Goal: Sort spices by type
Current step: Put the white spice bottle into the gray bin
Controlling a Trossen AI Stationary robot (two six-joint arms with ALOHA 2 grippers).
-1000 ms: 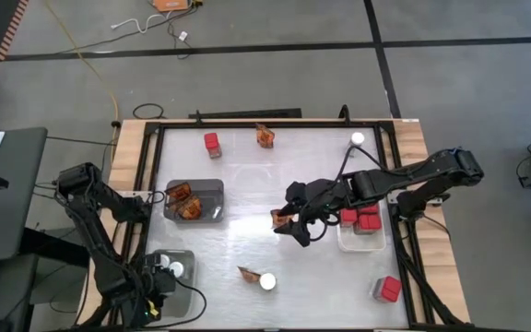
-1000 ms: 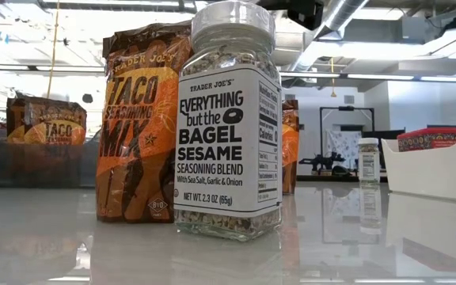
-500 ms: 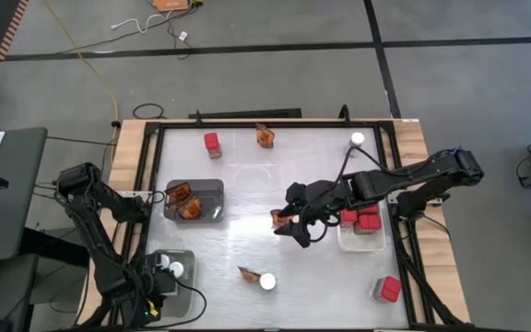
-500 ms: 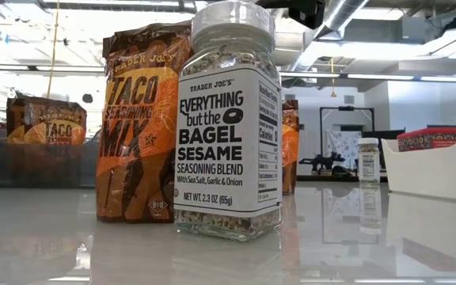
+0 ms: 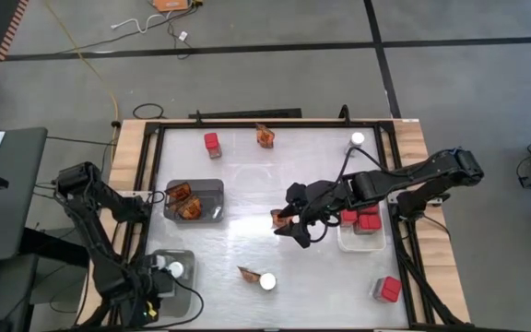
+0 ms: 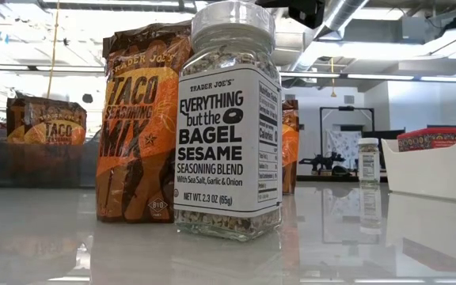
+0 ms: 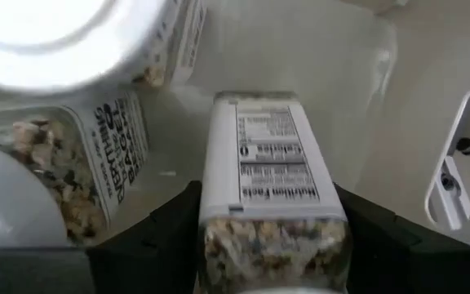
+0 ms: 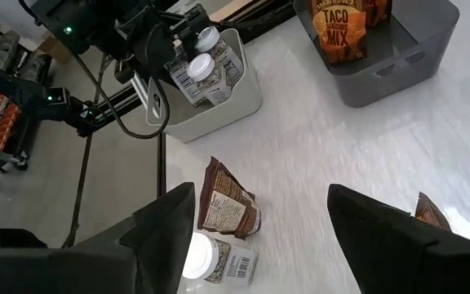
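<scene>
Two pincers working. Left pincer [image 7: 272,204] grasping jar [image 7: 272,163], fingers pressing both its sides, inside jar tray [image 5: 184,286]; sorted jars [image 7: 96,155] lying just beside. Right pincer [image 5: 293,226] hanging released, holding nothing, over loose packet [image 5: 277,219]; red-box tray [image 5: 358,243] just beside, packet tray [image 5: 212,189] well apart. Judging task about half done: two boxes [image 5: 212,142], three packets, two loose jars [image 5: 267,281] waiting outside trays.

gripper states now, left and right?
Left gripper: around a jar in the white tray, fingers beside it; firm grip cannot be told.
Right gripper: open, empty, above the table.
</scene>
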